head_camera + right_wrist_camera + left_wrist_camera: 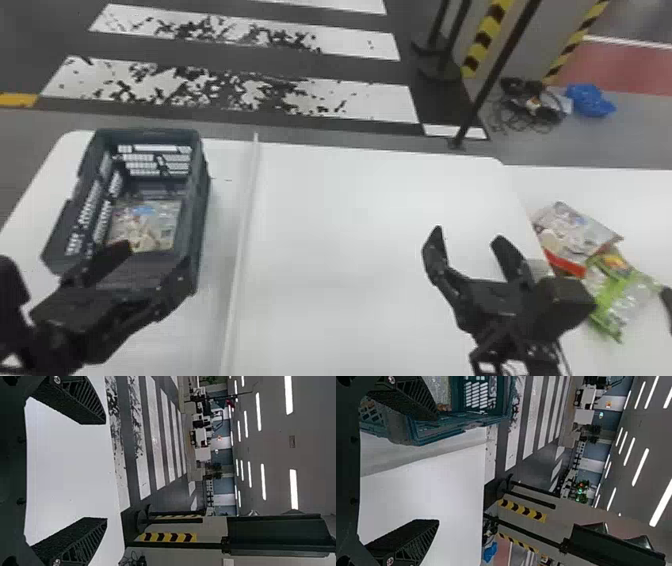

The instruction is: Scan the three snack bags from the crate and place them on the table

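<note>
Beyond your white desk [350, 200], the dark floor [240, 55] carries broad, worn white stripes. A second white table [620, 187] adjoins the desk at your right.

Your dark crate [202, 215] sits at the left of the desk, its long sides running away from you, just left of a pale seam [245, 210].

Your left arm comes in low at the left, angled forward and to the right. Its left pincer [154, 254] is over the crate's near end, with both fingers spread and nothing between them. Your right arm rises from the bottom edge, toward the right part of the desk, and its right pincer [469, 234] points forward above the white top, released and empty, with a clear gap between the fingers.

You have one snack bag [150, 225] lying flat on the crate floor, its printed face up, with a blue patch near the far edge. The other two are on the second table, beyond the right arm: a pale bag with a red edge [575, 232], and a green bag [617, 295] touching it on the side nearer you. Their printing is too blurred to read.
</note>
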`<action>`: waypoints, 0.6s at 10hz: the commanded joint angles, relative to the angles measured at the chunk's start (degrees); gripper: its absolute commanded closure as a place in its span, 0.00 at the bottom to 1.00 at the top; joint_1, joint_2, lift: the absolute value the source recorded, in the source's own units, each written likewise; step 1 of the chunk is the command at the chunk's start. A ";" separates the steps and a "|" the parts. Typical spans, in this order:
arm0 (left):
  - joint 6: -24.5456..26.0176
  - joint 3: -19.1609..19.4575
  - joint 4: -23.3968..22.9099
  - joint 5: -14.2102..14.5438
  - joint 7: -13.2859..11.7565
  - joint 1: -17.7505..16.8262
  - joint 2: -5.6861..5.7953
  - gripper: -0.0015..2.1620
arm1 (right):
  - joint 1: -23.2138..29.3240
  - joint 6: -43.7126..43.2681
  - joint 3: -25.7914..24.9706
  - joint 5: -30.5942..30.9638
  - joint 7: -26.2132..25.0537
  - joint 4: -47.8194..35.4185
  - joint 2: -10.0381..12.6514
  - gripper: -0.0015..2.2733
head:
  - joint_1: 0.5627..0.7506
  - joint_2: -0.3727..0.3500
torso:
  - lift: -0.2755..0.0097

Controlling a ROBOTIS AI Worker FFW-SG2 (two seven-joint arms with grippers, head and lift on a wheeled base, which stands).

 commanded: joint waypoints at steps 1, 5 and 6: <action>9.25 3.89 -3.11 3.19 0.33 -3.37 0.06 0.04 | 1.80 -4.10 0.48 0.63 0.00 0.17 0.03 0.03 | 0.70 0.38 | 0.84; 34.74 6.79 2.08 3.45 9.12 -21.82 0.23 0.07 | -0.04 -4.27 2.33 3.45 0.00 1.76 -0.76 0.03 | 0.70 0.54 | 0.84; 37.38 7.14 6.03 3.36 10.35 -27.10 0.41 0.07 | -0.13 -3.75 2.33 3.80 0.00 2.28 -1.20 0.03 | 0.70 0.56 | 0.84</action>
